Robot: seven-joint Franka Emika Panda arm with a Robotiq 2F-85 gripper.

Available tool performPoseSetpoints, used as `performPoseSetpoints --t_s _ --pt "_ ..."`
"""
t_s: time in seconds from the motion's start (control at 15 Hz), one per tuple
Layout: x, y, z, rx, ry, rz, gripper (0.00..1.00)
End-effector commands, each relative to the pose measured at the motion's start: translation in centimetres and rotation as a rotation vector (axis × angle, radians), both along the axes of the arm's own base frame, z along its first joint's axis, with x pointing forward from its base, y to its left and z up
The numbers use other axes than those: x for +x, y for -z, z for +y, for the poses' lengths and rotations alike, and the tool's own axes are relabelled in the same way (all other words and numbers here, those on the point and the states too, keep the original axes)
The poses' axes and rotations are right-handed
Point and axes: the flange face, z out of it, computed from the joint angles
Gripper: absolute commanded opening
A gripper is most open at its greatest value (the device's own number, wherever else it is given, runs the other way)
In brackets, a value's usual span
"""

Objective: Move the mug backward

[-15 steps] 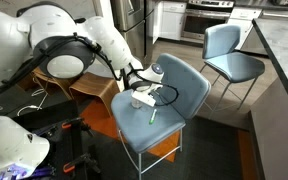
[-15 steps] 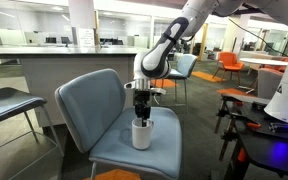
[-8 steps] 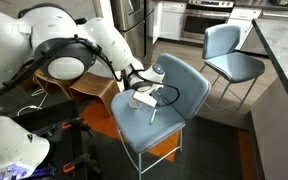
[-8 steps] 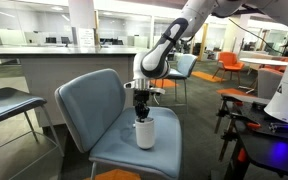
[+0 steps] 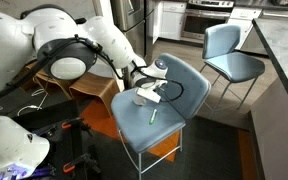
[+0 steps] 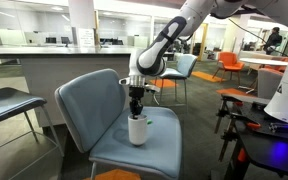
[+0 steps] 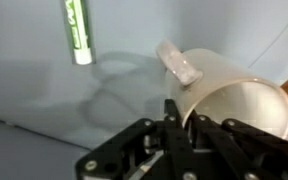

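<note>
The mug (image 6: 137, 131) is a small whitish cup standing upright near the middle of the blue chair seat (image 6: 162, 150). My gripper (image 6: 136, 113) comes down at a tilt onto its top, with the jaws shut on the rim. In the wrist view the mug (image 7: 234, 92) fills the right side, its handle (image 7: 179, 64) pointing up and left, and one thin finger of the gripper (image 7: 179, 112) sits inside the rim and one outside. In an exterior view the mug (image 5: 148, 97) shows under the gripper (image 5: 151, 88). I cannot tell whether the mug's base touches the seat.
A thin green pen (image 5: 153, 115) lies on the seat in front of the mug, also visible in the wrist view as the pen (image 7: 77, 30). The chair's backrest (image 6: 89, 105) rises behind the mug. A second blue chair (image 5: 227, 50) stands further back.
The jaws have gone from open around the mug's rim to shut on it. The gripper and mug have shifted slightly toward the backrest.
</note>
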Motion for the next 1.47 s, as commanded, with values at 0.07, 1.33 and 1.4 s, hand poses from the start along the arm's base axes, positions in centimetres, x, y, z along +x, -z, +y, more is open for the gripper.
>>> performPoseSetpoints --t_s 0.07,1.33,1.4 --pt "2.7 -0.8 1.4 -0.047 -0.005 -0.061 0.03" --pt "8.7 1.4 2.1 -0.233 -0.100 -0.161 0.03" --pt "8.7 1.4 2.1 -0.232 -0.096 -0.157 0.03"
